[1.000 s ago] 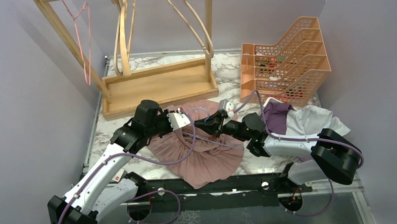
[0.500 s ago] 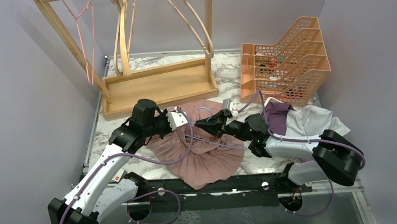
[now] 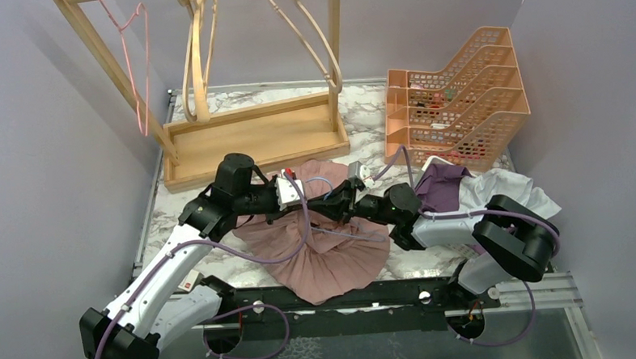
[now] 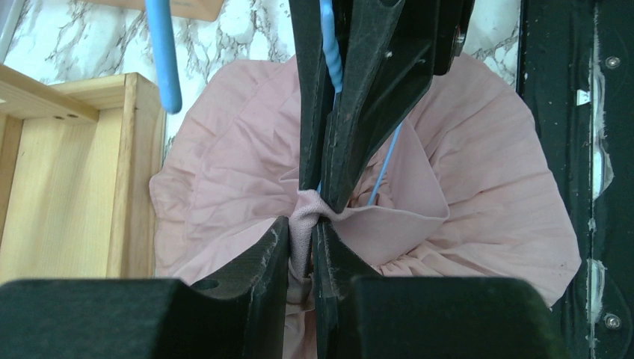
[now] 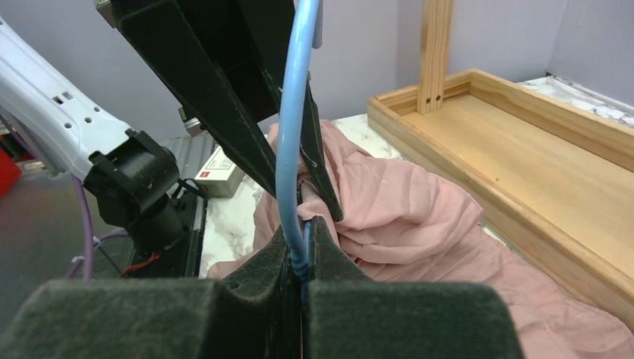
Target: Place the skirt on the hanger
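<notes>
Fanning pink pleated skirt (image 3: 335,264), nipped by left end effector (image 4: 300,226); right end effector (image 5: 300,224) tight on hanger (image 5: 287,149)

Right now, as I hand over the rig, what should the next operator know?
Left gripper: shut on a bunched fold of the pink skirt.
Right gripper: shut on the blue hanger wire, tips meeting the left's at that fold.
Skirt otherwise lies spread on the table, in front of the wooden rack.
Done: both pieces gripped, held nose to nose.
Left: get the skirt onto the hanger; whether any is attached yet cannot be told.
</notes>
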Robot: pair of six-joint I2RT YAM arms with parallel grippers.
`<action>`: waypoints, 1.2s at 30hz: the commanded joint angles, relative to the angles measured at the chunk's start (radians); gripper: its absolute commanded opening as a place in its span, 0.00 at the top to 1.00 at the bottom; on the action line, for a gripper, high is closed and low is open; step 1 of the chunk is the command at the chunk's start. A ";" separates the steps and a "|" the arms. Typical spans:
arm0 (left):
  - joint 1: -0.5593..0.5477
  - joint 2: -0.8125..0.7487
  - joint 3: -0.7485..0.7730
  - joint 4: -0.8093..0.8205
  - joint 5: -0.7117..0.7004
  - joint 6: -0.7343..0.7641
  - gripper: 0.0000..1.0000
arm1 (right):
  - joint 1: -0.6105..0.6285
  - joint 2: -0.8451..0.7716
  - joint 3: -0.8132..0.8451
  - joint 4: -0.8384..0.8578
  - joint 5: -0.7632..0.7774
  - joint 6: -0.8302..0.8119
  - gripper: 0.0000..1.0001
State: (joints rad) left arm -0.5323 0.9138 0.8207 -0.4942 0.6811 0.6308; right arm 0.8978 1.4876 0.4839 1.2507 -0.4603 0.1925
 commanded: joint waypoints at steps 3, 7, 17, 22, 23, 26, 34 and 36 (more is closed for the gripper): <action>-0.018 0.027 0.021 0.064 0.150 -0.012 0.81 | 0.012 0.007 0.037 0.092 -0.035 0.009 0.99; -0.019 0.049 0.020 -0.004 0.125 0.032 0.81 | 0.012 -0.023 0.028 0.081 -0.045 0.015 0.99; -0.018 0.099 0.033 -0.055 0.137 0.092 0.89 | 0.012 -0.085 0.005 0.029 -0.064 0.000 0.99; -0.018 0.089 0.038 -0.051 0.080 0.111 1.00 | 0.012 -0.114 0.011 -0.035 -0.072 -0.022 0.99; -0.018 0.080 0.038 -0.047 0.059 0.108 1.00 | 0.013 -0.125 0.012 -0.053 -0.067 -0.027 0.96; -0.018 0.042 0.026 -0.028 -0.001 0.101 1.00 | 0.012 -0.171 0.009 -0.146 -0.014 -0.031 0.71; -0.018 -0.050 0.009 -0.018 -0.121 0.077 1.00 | 0.012 -0.446 0.026 -0.595 0.170 -0.100 0.41; -0.018 -0.066 0.008 0.003 -0.185 0.055 1.00 | 0.012 -0.518 0.064 -0.753 0.238 -0.094 0.41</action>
State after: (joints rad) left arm -0.5518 0.8875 0.8330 -0.5449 0.6201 0.7166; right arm 0.9043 1.0863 0.4820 0.8047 -0.3676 0.1284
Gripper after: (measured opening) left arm 0.028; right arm 0.588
